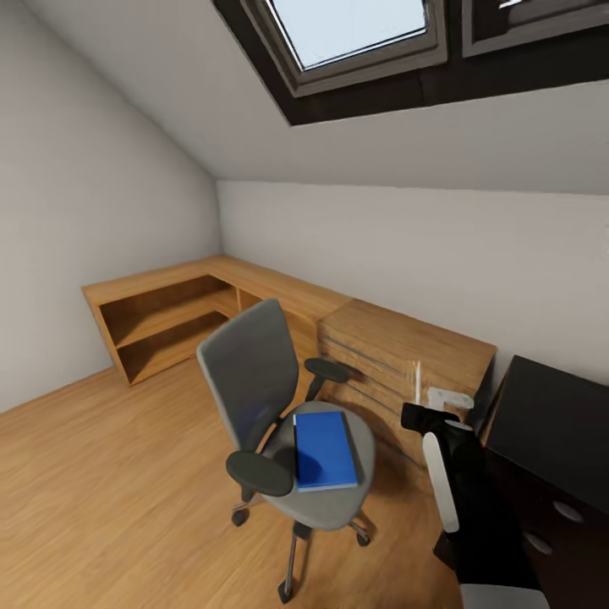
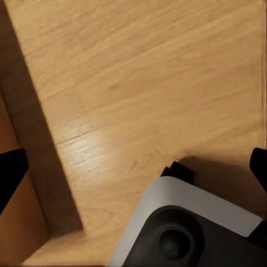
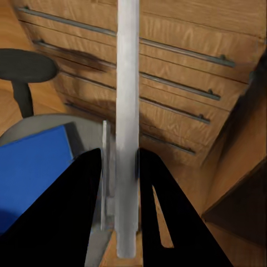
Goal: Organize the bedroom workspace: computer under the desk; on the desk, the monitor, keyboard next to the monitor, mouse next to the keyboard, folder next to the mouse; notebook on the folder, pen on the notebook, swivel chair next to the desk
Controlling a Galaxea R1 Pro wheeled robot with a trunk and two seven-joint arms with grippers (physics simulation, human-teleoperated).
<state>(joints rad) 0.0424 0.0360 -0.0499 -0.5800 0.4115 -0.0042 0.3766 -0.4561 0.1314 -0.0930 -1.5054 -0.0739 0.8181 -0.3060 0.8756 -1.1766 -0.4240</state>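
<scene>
Light: soft daylight from the skylight (image 1: 355,30), evenly bright
Shadows: faint under the swivel chair (image 1: 283,406) (darker band on the floor (image 2: 139,72))
Sharpness: soft render, wide-angle bending at head-view edges

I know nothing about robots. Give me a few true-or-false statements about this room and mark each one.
1. A blue folder lies on the swivel chair seat. True.
2. The right gripper is shut on a pale thin rod. True.
3. The chair is red. False: it is grey.
4. The wooden drawer unit stands beside the chair. True.
5. The floor is carpeted. False: it is wood.
</scene>
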